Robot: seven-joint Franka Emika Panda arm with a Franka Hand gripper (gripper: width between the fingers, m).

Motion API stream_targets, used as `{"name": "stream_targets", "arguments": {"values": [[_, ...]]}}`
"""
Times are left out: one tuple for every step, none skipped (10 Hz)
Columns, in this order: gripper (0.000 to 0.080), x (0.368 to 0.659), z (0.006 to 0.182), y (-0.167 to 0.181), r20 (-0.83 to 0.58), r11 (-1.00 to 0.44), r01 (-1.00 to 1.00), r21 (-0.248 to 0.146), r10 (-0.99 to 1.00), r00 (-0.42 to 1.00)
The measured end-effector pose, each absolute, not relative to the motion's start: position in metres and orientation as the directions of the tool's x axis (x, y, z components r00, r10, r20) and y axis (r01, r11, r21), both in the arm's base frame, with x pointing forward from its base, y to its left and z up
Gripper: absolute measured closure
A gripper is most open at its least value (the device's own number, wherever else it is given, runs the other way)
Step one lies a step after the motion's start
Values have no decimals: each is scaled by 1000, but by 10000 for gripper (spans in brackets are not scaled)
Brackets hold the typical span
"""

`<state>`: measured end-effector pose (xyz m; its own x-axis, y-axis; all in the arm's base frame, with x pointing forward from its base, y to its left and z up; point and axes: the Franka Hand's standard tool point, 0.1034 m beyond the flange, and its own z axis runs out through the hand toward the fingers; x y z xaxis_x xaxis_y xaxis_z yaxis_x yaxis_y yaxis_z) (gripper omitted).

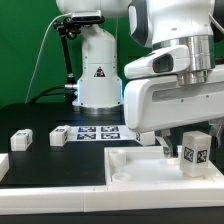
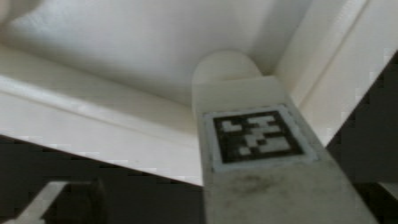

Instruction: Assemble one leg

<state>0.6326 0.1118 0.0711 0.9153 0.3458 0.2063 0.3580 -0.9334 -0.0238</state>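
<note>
Exterior view: we see the leg (image 1: 195,150) at four o'clock in the frame, upright, its marker facing us, just beneath the gripper (image 1: 188,130). The fingers do not clamp the leg but stand apart. The leg stands over the three o'clock side of the tray (image 1: 135,170); we cannot tell if it touches. Toward nine o'clock, two blocks (image 1: 20,140) (image 1: 58,135) lie on the table (image 1: 50,165). The marker board (image 1: 97,131) lies at six o'clock from the base (image 1: 97,75). Wrist view: the leg (image 2: 249,140) fills the middle, its rounded end close against a raised wall of the tray (image 2: 107,60).
</note>
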Motion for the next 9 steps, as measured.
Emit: {"name": "stream_targets", "arguments": {"values": [[274, 633, 71, 112, 206, -933, 358, -24, 346, 915], [426, 633, 71, 112, 206, -934, 357, -24, 345, 916], [509, 632, 71, 112, 205, -944, 328, -31, 315, 927], [509, 632, 71, 112, 205, -945, 327, -31, 314, 927], [509, 632, 71, 112, 205, -950, 309, -36, 296, 933], [509, 632, 71, 112, 201, -972, 226, -59, 210, 957], [509, 631, 69, 110, 204, -993, 56, -107, 34, 978], [509, 631, 69, 110, 207, -986, -85, -145, -114, 972], [509, 630, 69, 110, 190, -957, -227, -181, -261, 946]]}}
